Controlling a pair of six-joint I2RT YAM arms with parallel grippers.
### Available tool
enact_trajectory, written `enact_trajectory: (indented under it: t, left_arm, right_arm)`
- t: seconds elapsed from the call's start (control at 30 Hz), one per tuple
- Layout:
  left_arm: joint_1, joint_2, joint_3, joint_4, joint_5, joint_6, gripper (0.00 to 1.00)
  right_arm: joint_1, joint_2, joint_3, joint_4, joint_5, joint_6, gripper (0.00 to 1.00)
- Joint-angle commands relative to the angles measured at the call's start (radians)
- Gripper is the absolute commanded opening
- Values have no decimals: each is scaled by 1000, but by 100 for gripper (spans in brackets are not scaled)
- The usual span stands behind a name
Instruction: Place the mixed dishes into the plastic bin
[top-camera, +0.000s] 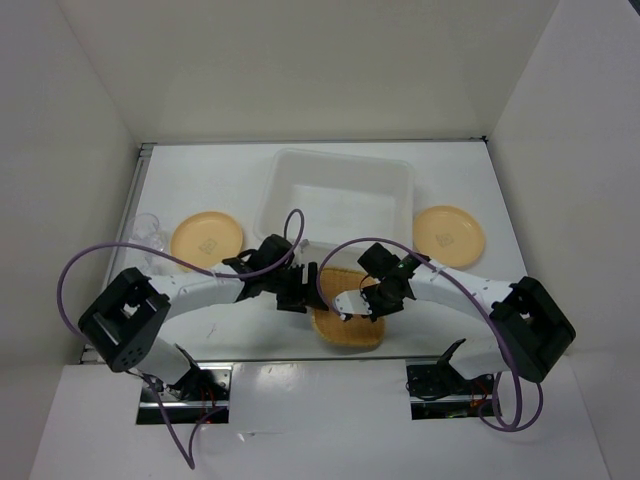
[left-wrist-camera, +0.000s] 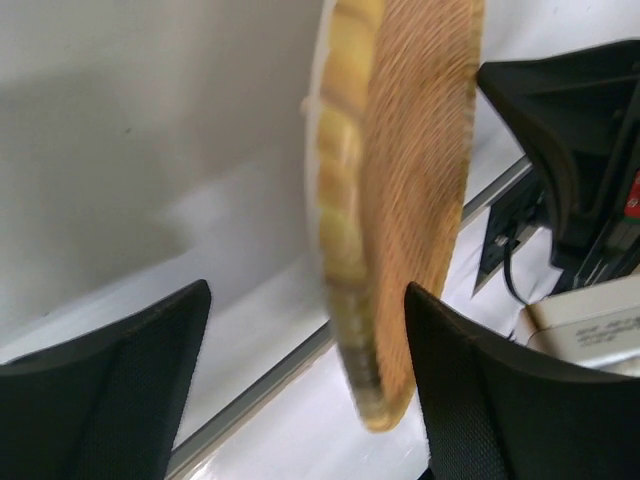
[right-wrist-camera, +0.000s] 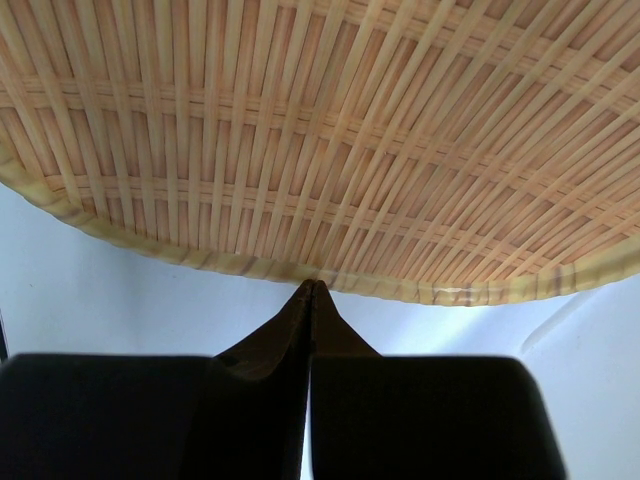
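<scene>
Woven tray (top-camera: 350, 328) just on near side of plastic bin (top-camera: 340, 195), tilted up. L gripper (left-wrist-camera: 307, 290) spread wide astride tray rim. R gripper (right-wrist-camera: 312, 290) pinched closed, tips at tray edge.

Top external: high above and behind the arm bases (top-camera: 190, 385), looking down and forward over the whole worktop (top-camera: 460, 180).
Left wrist: close in, looking past the left end effector (left-wrist-camera: 305, 300) at the woven tray (left-wrist-camera: 420, 200), seen edge-on.
Right wrist: very near, looking along the right end effector (right-wrist-camera: 312, 290) at the tray's weave.
Shared: the tray appears in all three views.
</scene>
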Motion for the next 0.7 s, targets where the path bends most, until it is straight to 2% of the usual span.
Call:
enact_trajectory:
  t: [0.0, 0.1, 0.13, 0.2, 0.23, 0.37, 0.4, 0.43, 0.5, 0.67]
  left_arm:
    - [-12, 31, 46, 46, 38, 1, 78]
    - [-12, 49, 46, 58, 49, 1, 66]
    - [-12, 49, 46, 58, 49, 1, 57]
    - [-12, 49, 46, 58, 58, 1, 47]
    - [-12, 59, 55, 58, 58, 1, 36]
    - [-12, 59, 55, 58, 58, 1, 17]
    - [-22, 59, 64, 48, 58, 1, 9]
    - [-22, 59, 65, 36, 58, 1, 5]
    - [-22, 43, 65, 22, 58, 1, 0]
    - [-31, -41, 75, -36, 28, -8, 0]
  right_arm:
    - [-2, 17, -19, 6, -11, 1, 0]
    - [-2, 17, -19, 6, -11, 1, 0]
    - [-2, 17, -19, 6, -11, 1, 0]
    - [-2, 17, -19, 15, -11, 10, 0]
    - [-2, 17, -19, 15, -11, 10, 0]
    - [-2, 17, -19, 15, -11, 19, 0]
    - [-2, 8, -19, 15, -11, 19, 0]
    - [-2, -1, -8, 5, -11, 19, 0]
    - [-22, -15, 30, -43, -52, 31, 0]
    - [-157, -165, 165, -123, -209, 99, 0]
